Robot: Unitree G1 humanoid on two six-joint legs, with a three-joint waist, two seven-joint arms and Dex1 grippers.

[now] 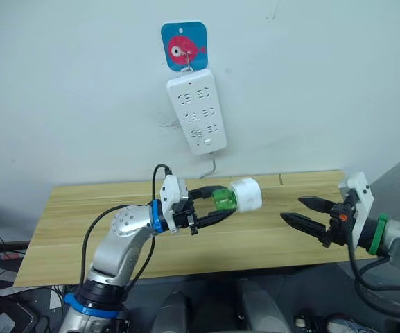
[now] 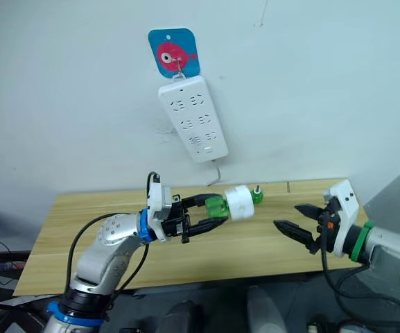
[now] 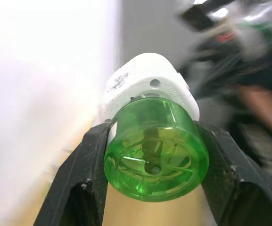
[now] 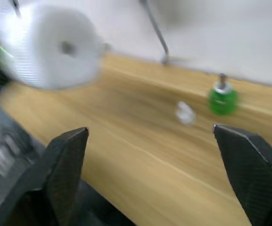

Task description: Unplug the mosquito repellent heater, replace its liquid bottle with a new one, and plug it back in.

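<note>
The mosquito repellent heater (image 1: pixel 245 194), mid-frame above the counter (image 1: pixel 82 229), looks light, slick plastic; the left claw (image 1: pixel 217 207) pinches its green bottle (image 1: pixel 222 199), so the wide-open right claw (image 1: pixel 303 211) should grip the white body.

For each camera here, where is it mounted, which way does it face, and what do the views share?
Left and right eye views: head-mounted, looking down over both arms at the table and wall power strip.
Left wrist view: along the left gripper clamping the green bottle under the mosquito repellent heater.
Right wrist view: along the open right gripper toward a spare bottle.
All views share the heater.
</note>
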